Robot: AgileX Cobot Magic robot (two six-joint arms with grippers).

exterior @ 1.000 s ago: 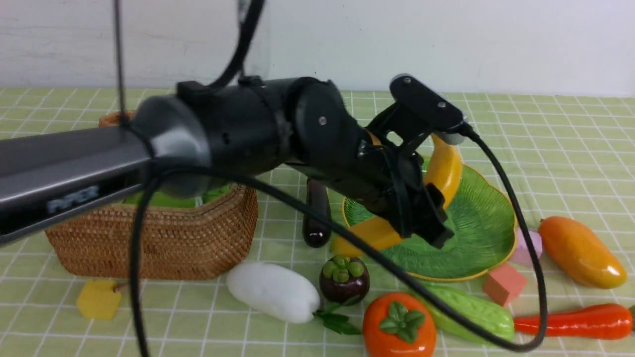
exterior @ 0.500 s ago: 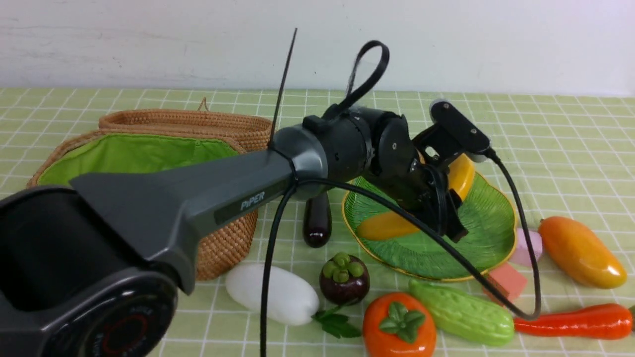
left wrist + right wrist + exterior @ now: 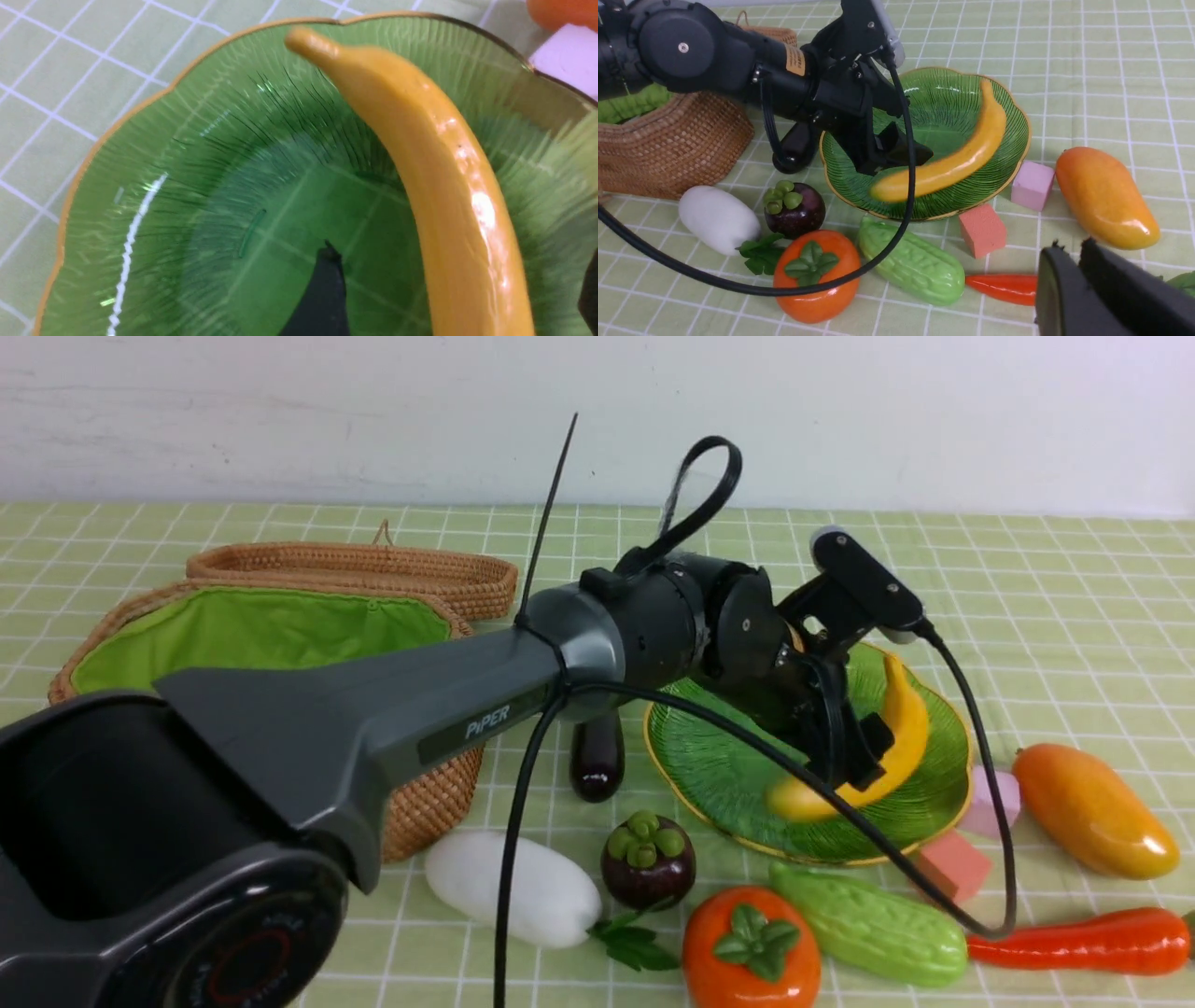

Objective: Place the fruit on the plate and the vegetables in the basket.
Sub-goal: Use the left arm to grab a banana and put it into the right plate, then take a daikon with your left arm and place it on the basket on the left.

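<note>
Left gripper [image 3: 460,268]: jaws wide apart astride the one banana [image 3: 906,728], unclamped; it lies across the one plate [image 3: 728,793], from one toward six o'clock. Right gripper [image 3: 1070,254]: jaws close, but whether they meet I cannot tell. One basket [image 3: 434,803], at the plate's nine; one mango [image 3: 1092,812], at four; one each of persimmon [image 3: 752,952], mangosteen [image 3: 649,873], eggplant [image 3: 597,761], radish [image 3: 513,889], gourd [image 3: 868,929], carrot [image 3: 1083,941]; two cubes [image 3: 952,865].

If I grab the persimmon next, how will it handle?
The persimmon looks round and squat, so it may roll or pivot if pushed off-centre. Its glossy skin suggests it could slip from a shallow grip. The smooth, moulded-looking body hints at a stiff toy that probably won't squash, though its weight can't be told.
</note>
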